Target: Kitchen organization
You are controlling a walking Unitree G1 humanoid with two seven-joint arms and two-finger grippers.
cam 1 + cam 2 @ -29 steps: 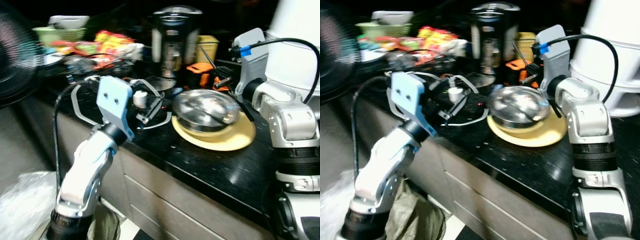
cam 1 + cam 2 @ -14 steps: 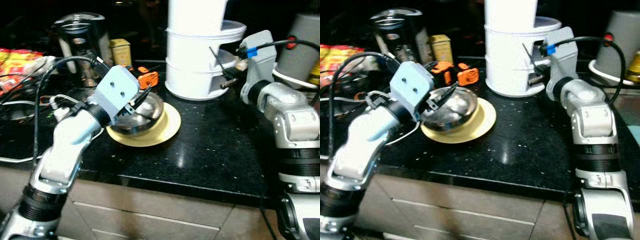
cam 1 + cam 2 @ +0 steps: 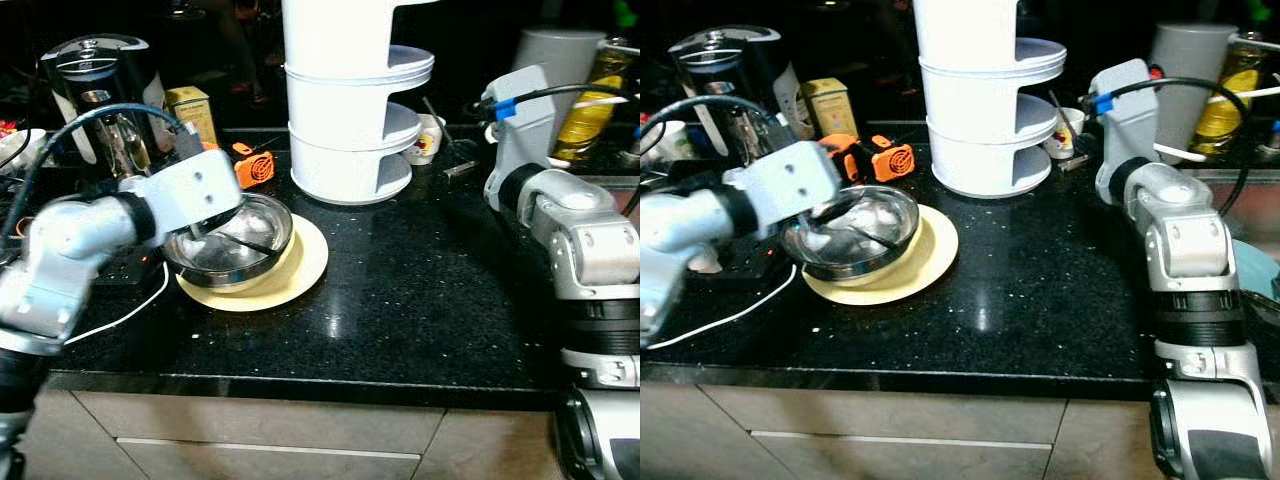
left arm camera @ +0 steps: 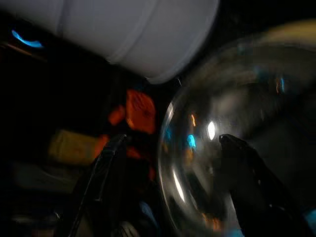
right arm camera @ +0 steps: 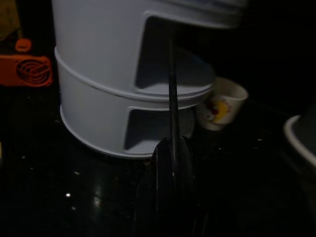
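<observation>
Camera has swung since 0.5 s ago, so the white tiered stand (image 3: 345,110) is now seen at centre. The steel bowl (image 3: 240,243) is still seated on the yellow plate (image 3: 300,270), on the black counter (image 3: 430,300). The left gripper (image 4: 173,148) has been brought lower onto the bowl's rim, fingers spread w/ one inside and one outside. The right gripper (image 5: 174,98) is held raised near the stand, fingers pressed together, a thin dark rod held. Orange gadget (image 3: 255,165) is seen behind the bowl.
</observation>
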